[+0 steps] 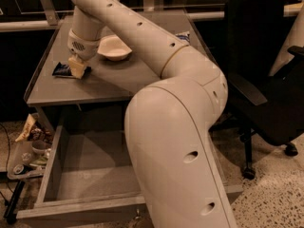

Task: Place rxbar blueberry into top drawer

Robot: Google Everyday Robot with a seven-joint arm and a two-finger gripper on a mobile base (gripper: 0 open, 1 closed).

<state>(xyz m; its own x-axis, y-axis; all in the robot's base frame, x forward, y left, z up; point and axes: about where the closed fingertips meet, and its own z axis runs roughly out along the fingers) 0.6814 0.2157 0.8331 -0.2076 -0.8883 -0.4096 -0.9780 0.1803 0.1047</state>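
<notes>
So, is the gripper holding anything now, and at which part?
It cannot be told. The gripper is down on one end of the rxbar blueberry, which lies on the table; a grip is not visible.

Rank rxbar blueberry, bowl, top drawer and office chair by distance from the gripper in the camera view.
Gripper: table's left end.
1. rxbar blueberry, directly at it.
2. bowl, behind on the tabletop.
3. top drawer, open below.
4. office chair, far right.
</notes>
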